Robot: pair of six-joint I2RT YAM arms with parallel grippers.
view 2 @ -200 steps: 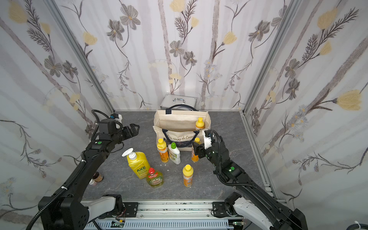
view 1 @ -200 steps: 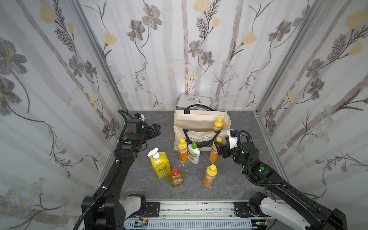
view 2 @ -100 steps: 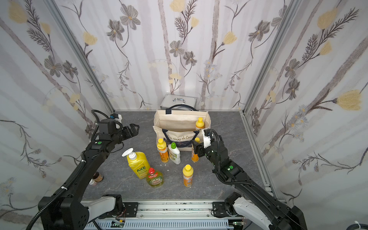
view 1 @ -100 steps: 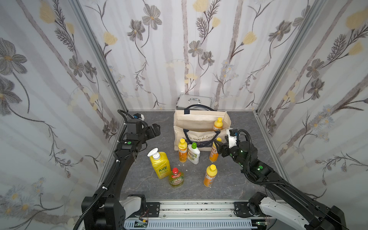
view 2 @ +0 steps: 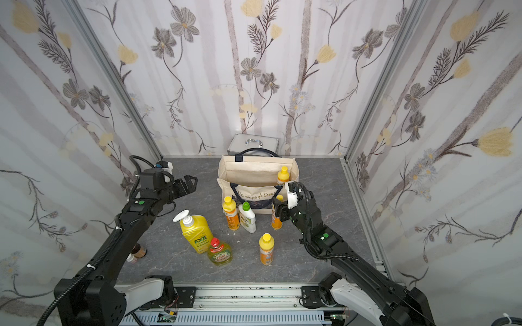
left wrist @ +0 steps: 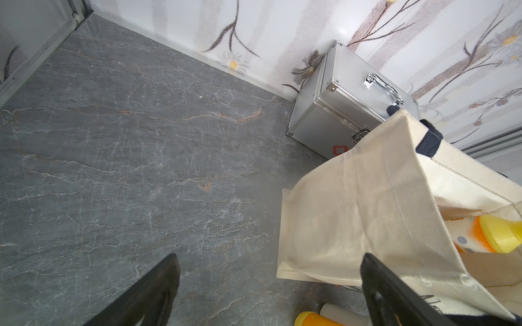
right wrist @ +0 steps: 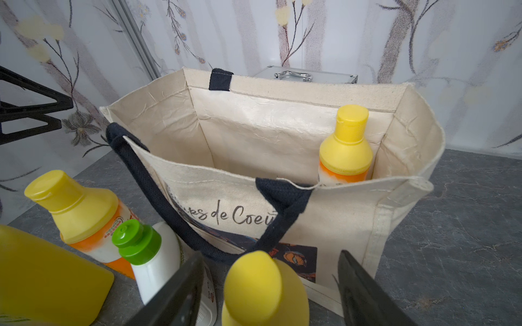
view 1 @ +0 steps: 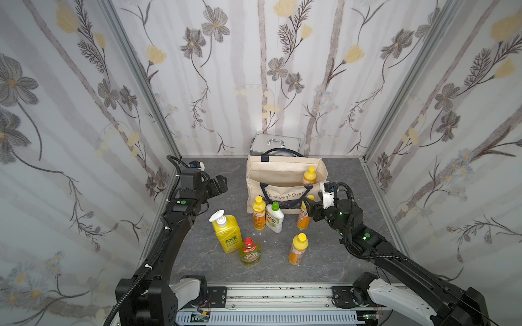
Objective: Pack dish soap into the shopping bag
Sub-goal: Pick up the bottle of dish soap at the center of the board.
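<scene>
**Inspector:** What hazards does the record show?

**Assessor:** The right gripper (right wrist: 269, 254) stands open astride the yellow cap of an orange bottle (right wrist: 262, 293), with a clear gap on either side and nothing held. That bottle stands on the table (right wrist: 466, 225) just beside the front of the shopping bag (right wrist: 353, 214), below its drooping navy handle (right wrist: 282, 203). Three risks are judged. A pinch this high, on cap and shoulder, may let the bottle swing or slip. One finger sits near the white green-capped bottle (right wrist: 155, 265) and could topple it. On the lift, the bottle's base may snag the handle or the soft front rim and drag the bag.

**Inspector:** What is packed?

**Assessor:** One orange bottle in the bag (right wrist: 346, 146), upright at a corner. Six bottles stand outside.

**Inspector:** And the arm poses?

**Assessor:** The right arm is stretched low from the near rail (view 1: 282, 293), wrist roughly level, facing the bag. The left gripper (view 1: 223, 182) is spread wide and empty, raised beside the bag and well apart from every bottle.
</scene>
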